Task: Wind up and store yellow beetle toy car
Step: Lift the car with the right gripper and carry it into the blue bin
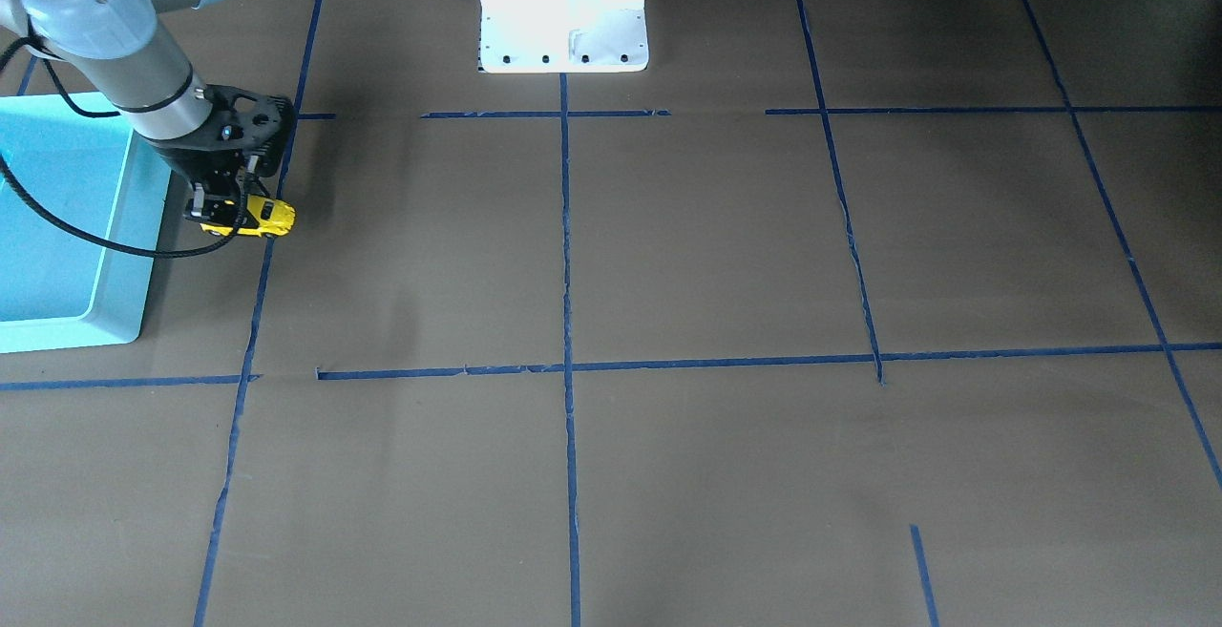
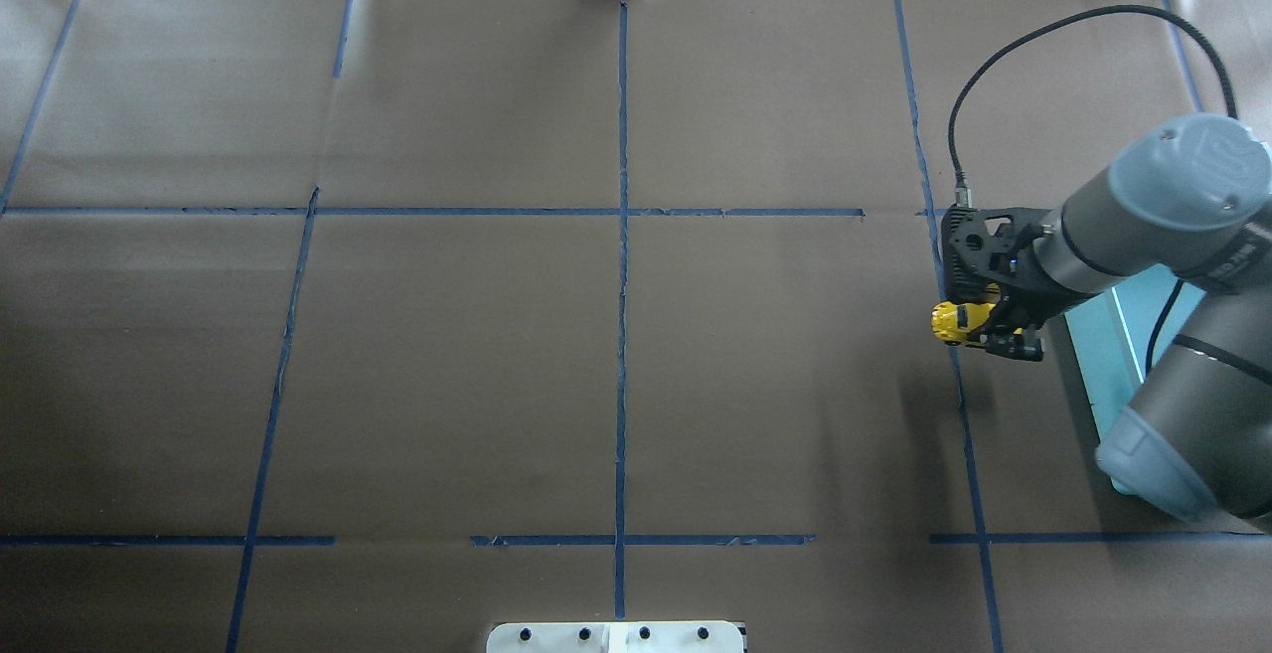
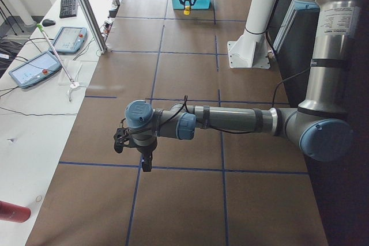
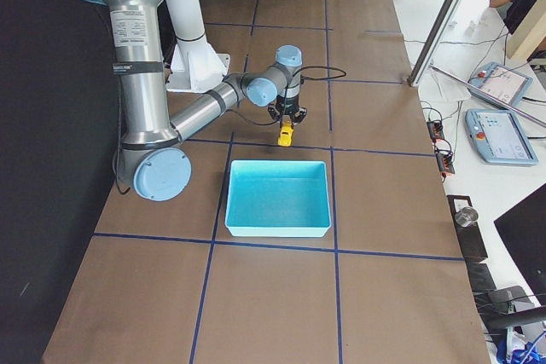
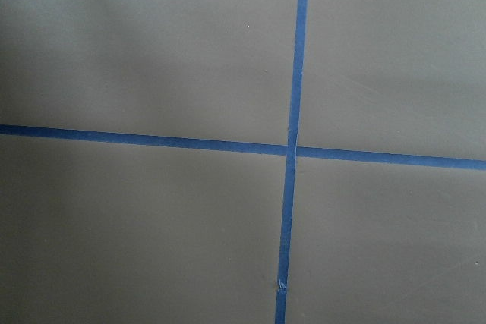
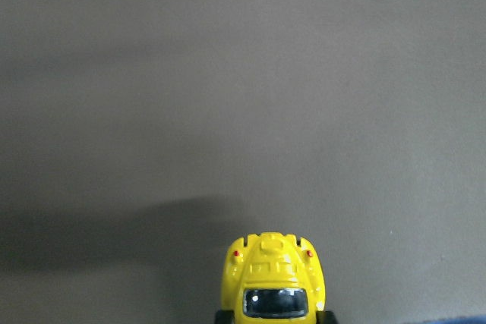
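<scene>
Cannot tell how the left claw (image 3: 144,162) stands — caught only in the left-side view, small and dark, over the worktop (image 1: 668,255) toward the robot's left end. Through its wrist camera, nothing but brown paper (image 5: 152,51) and crossed blue tape (image 5: 292,149).

Cuts the yellow beetle toy car (image 1: 263,217) off at the bottom edge of the right wrist view, leaving just roof, dark window and two red lamps. Finds the right claw (image 1: 221,212) clamped on that car, near the worktop's right end and just beside the turquoise bin (image 1: 119,255), on the side toward the worktop's middle. The wheels are clear of the paper.

From overhead, loses most of the bin behind the right arm (image 2: 1143,236); from the front, part of it past the frame edge. From the right-side view, only bare turquoise floor and walls.

Brown paper over the whole worktop, gridded with blue tape, with the white robot pedestal (image 1: 563,16) at the robot-side edge. Beyond the operators' edge — a white desk (image 3: 34,108) with control tablets (image 3: 31,67) and a keyboard (image 3: 68,4).
</scene>
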Motion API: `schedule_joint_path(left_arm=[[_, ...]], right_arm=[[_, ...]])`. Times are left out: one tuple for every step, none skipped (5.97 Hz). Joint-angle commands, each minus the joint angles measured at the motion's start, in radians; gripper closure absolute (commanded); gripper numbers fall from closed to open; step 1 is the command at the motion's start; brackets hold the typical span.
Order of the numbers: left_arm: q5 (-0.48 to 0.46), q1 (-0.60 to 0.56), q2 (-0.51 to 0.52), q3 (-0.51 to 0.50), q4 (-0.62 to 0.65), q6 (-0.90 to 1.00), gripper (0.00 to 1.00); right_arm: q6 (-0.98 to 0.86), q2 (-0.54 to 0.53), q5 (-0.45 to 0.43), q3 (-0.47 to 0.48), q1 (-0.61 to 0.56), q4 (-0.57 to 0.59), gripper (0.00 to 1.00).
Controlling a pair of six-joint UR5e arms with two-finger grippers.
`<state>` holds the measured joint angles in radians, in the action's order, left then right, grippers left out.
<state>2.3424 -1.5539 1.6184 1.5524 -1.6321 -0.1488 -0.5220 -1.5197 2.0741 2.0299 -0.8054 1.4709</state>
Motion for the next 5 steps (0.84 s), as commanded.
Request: schedule_joint_path(left_arm=[[0.000,0.000,0.000,0.000,0.000,0.000,0.00],[0.000,0.000,0.000,0.000,0.000,0.000,0.00],[0.000,0.000,-0.002,0.000,0.000,0.000,0.00],[0.000,0.000,-0.002,0.000,0.000,0.000,0.00],[0.000,0.000,-0.002,0.000,0.000,-0.002,0.00]], right_arm=[[-0.228,-0.176,0.091,0.087,-0.184,-0.001,1.00],[-0.350,-0.262,0.095,0.096,-0.260,-0.003,1.00],[-0.424,-0.316,0.093,0.090,-0.276,-0.010,0.99],[-0.441,-0.313,0.069,0.069,-0.276,-0.014,0.99],[-0.444,-0.309,0.061,0.034,-0.275,-0.017,0.98]])
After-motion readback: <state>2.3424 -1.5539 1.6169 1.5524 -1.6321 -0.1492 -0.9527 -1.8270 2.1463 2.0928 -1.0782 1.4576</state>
